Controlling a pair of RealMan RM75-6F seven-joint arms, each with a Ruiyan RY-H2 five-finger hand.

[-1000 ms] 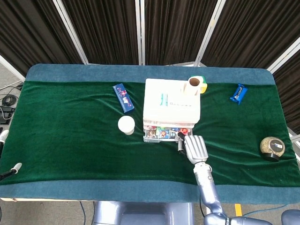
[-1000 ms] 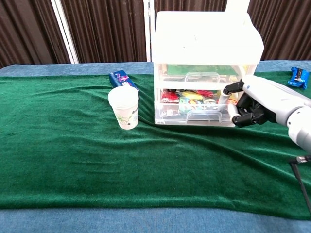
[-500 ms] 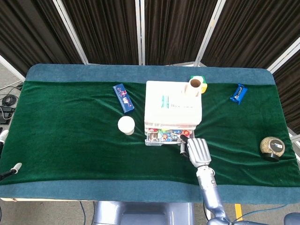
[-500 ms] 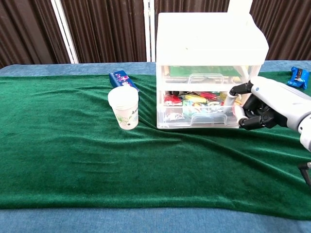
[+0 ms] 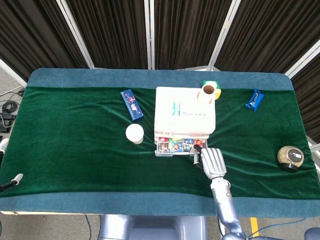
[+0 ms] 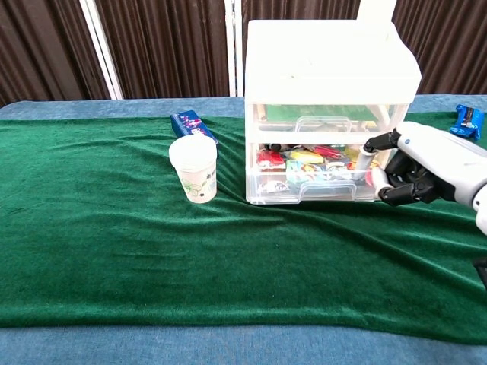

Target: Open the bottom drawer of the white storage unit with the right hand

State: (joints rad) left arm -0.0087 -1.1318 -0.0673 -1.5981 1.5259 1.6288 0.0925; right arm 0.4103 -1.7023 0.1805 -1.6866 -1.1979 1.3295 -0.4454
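From the head view, the white plastic storage unit [image 5: 184, 119] is seen mid-table, its clear bottom drawer [image 5: 176, 146] partly drawn out. From the chest view, the right hand [image 6: 426, 163] is seen with fingers curled at the drawer's right end; an actual grip cannot be told. Further pulling is judged to remain.

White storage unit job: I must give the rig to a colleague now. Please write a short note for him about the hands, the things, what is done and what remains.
Right hand: fingers curled at the right end of the bottom drawer; a firm hold cannot be confirmed.
Left hand: open, at the table's left edge.
White storage unit: mid-table, paper cup to its left.
Done: the drawer sticks out only a little.
Left: pull it open fully, then let go.
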